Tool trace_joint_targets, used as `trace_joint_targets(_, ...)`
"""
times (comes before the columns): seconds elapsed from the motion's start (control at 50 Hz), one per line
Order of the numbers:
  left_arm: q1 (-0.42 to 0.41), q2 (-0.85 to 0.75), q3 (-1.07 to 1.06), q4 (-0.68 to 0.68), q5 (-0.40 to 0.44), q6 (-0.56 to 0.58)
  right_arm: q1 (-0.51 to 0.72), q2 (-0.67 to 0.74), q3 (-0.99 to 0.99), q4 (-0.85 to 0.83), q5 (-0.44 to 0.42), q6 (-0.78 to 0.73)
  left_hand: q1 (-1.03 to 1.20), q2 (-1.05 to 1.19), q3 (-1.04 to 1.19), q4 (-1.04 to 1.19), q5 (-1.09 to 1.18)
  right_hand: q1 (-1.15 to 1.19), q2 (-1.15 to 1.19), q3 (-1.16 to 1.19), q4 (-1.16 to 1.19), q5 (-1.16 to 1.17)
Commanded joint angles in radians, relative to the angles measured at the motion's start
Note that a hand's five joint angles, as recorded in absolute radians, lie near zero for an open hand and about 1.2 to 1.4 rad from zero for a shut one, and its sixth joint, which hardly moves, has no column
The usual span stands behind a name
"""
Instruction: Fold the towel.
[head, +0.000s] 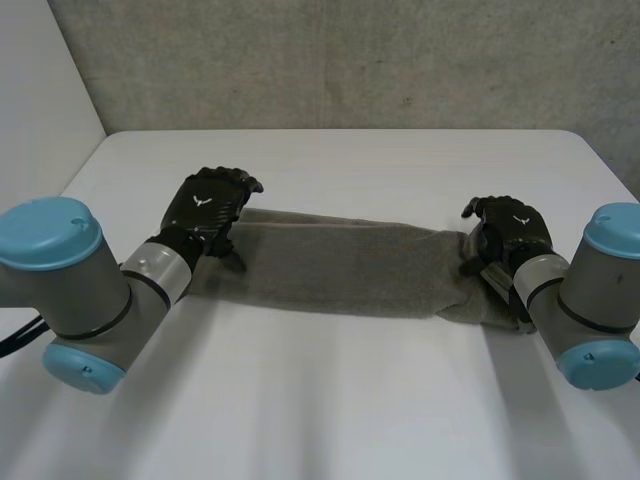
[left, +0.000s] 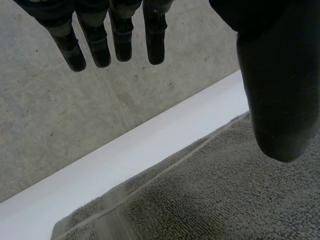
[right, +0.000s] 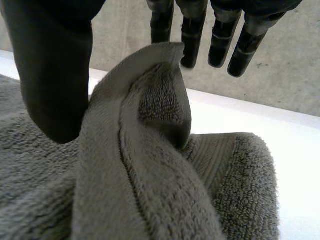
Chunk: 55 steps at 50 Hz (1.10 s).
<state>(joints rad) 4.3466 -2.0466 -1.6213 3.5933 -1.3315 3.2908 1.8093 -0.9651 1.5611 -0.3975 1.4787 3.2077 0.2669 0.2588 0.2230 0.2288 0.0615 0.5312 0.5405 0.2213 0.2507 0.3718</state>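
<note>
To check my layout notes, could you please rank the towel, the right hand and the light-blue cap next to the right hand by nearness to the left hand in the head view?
1. towel: its end lies at the left hand.
2. right hand: at the towel's opposite end.
3. light-blue cap: just beyond the right hand, on the right arm.

The towel (head: 340, 265) is soft, fuzzy grey cloth. The table (head: 350, 400) is smooth and white. The wall (head: 350, 60) looks like rough concrete, maybe.

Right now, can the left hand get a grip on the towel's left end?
Probably yes: the left hand is open right over that end of the towel, thumb above the cloth, with nothing in between.
</note>
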Motion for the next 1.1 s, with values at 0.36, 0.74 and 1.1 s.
trace_joint_targets(0.36, 0.001, 0.003, -0.022, 0.007, 0.002, 0.0, -0.188, 0.04, -0.087, -0.014, -0.126, -0.048, -0.071, -0.063, -0.048, -0.054, -0.04, 0.865, 0.856, -0.047, -0.076, 0.85)
trace_joint_targets(0.74, -0.001, 0.0, -0.022, 0.008, 0.002, 0.0, -0.211, 0.172, -0.234, 0.078, -0.136, -0.18, -0.071, -0.063, -0.048, -0.054, -0.04, 0.223, 0.214, -0.047, -0.076, 0.208)
trace_joint_targets(1.1, 0.001, 0.005, -0.028, 0.007, 0.002, 0.0, -0.193, -0.346, 0.14, 0.129, -0.141, -0.354, -0.071, -0.063, -0.048, -0.054, -0.04, -0.357, -0.366, -0.047, -0.076, -0.372)
